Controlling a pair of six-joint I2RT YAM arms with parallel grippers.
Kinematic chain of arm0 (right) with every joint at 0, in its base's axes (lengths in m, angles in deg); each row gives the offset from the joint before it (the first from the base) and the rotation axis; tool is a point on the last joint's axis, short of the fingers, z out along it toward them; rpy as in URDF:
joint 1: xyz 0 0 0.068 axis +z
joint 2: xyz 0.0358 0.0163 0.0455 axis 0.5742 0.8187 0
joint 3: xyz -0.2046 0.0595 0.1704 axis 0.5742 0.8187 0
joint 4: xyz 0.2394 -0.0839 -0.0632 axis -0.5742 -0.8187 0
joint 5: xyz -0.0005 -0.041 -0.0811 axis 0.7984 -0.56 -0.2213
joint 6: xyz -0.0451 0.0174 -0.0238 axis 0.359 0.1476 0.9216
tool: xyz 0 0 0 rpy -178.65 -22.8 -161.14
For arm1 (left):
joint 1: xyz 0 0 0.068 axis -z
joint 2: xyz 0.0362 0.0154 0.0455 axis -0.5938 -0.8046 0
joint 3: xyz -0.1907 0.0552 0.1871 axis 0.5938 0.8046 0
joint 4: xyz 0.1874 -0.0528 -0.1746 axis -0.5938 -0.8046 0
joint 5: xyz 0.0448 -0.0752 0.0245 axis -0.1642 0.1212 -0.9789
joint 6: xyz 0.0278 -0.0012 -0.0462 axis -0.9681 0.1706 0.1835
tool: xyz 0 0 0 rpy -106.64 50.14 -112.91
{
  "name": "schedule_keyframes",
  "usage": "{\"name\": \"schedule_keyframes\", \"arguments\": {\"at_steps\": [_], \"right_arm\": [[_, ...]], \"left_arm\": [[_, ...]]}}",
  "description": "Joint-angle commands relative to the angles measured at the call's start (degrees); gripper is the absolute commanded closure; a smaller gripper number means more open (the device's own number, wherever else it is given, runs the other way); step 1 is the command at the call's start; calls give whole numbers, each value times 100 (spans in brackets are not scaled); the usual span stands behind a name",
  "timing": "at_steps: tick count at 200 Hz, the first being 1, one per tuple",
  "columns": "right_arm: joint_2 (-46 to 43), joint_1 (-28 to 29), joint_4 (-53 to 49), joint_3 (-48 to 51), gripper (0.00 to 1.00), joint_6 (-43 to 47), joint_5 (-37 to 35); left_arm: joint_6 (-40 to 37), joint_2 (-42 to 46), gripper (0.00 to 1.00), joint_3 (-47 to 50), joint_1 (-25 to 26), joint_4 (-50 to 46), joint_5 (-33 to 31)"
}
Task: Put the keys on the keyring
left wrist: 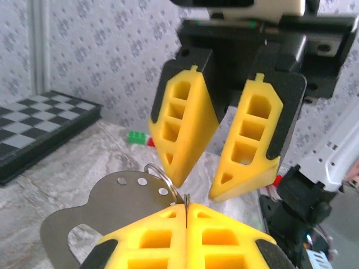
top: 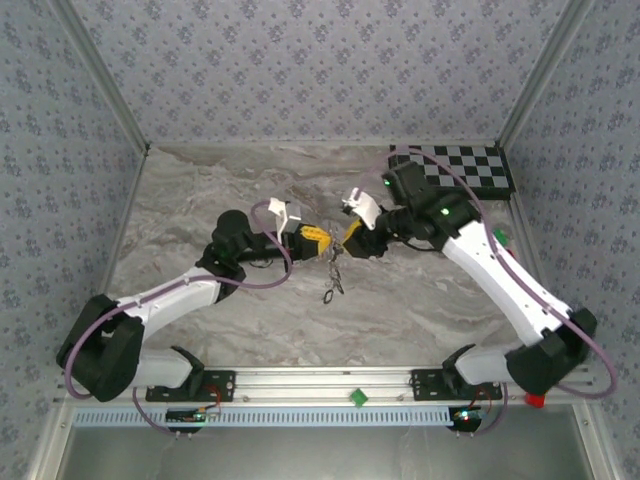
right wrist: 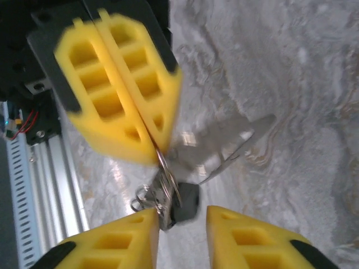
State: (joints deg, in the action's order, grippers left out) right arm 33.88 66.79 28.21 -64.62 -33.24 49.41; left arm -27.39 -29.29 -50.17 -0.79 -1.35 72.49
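My left gripper point(top: 322, 241) is shut on the keyring point(left wrist: 161, 178), a thin wire loop that sticks out between its yellow fingertips point(left wrist: 168, 221). A flat grey metal piece point(left wrist: 106, 210) with small holes hangs from the loop. In the right wrist view the ring point(right wrist: 168, 178) carries a bunch with a dark-headed key point(right wrist: 189, 202) below the left gripper point(right wrist: 154, 152). The keys point(top: 333, 282) dangle above the table between the two arms. My right gripper point(right wrist: 182, 217) is open just in front of the left one, and its left finger point(right wrist: 132, 235) touches the bunch.
A checkerboard point(top: 465, 168) lies at the table's back right corner. A small green block point(top: 357, 397) sits on the front rail point(top: 300, 383). A green and red brick point(left wrist: 137, 137) lies beyond the grippers. Patterned walls point(top: 300, 70) close in the marble table point(top: 200, 200).
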Motion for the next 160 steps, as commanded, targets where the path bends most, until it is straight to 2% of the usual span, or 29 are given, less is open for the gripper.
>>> {"name": "schedule_keyframes", "arguments": {"at_steps": [1,31,79,123,160], "right_arm": [[-650,-281,1668,755,68,-917,447],[-1220,-628,3304,1951,63,-1935,997],[-1334,-661,5003,2725,58,-2947,1240],[-1230,-704,5688,2896,56,-3284,1511],[-1177,-701,5845,2887,56,-3381,1687]], "left_arm": [[375,191,100,86,25,882,-405],[784,75,100,174,90,1516,-781],[1137,-47,100,241,195,2128,-1095],[1085,2,100,219,225,2027,-1075],[1058,0,100,197,225,1981,-1080]]}}
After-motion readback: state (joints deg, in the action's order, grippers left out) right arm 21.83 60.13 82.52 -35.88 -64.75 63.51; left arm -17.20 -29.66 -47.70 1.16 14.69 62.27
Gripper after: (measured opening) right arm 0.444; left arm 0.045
